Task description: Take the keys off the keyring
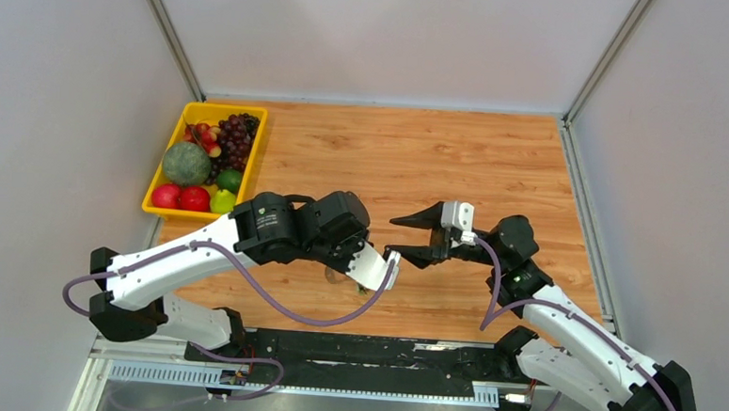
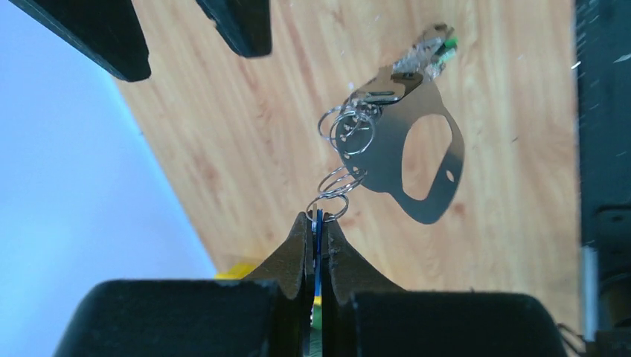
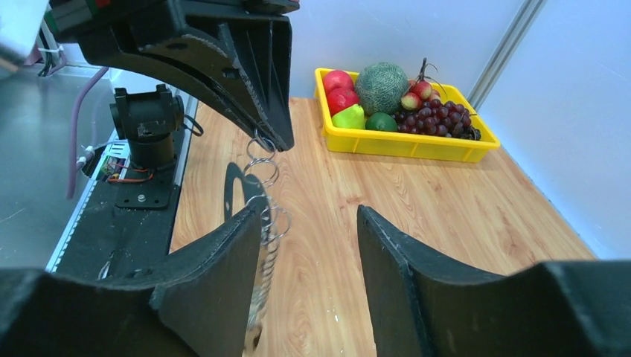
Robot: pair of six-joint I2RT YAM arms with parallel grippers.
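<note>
Left gripper point(image 2: 316, 223): I am pinching the blue key point(image 2: 318, 253).
Right gripper point(image 3: 309, 253): fingers are standing spread, near the small rings point(image 2: 338, 186).
Keyring point(image 2: 379, 163): hanging from those rings, above the table point(image 2: 245, 149).
Handling: probably light, slippery, swinging; I am favouring its flat edge.

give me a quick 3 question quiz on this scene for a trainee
1. Multiple choice: what do the left jaws pinch? a) a blue key b) a coin c) a pen
2. True or false: the right jaws are shut.
3. Fill in: small rings link the key to the grey ___.

Key: 1 a. 2 false, they stand open. 3 keyring.
</note>
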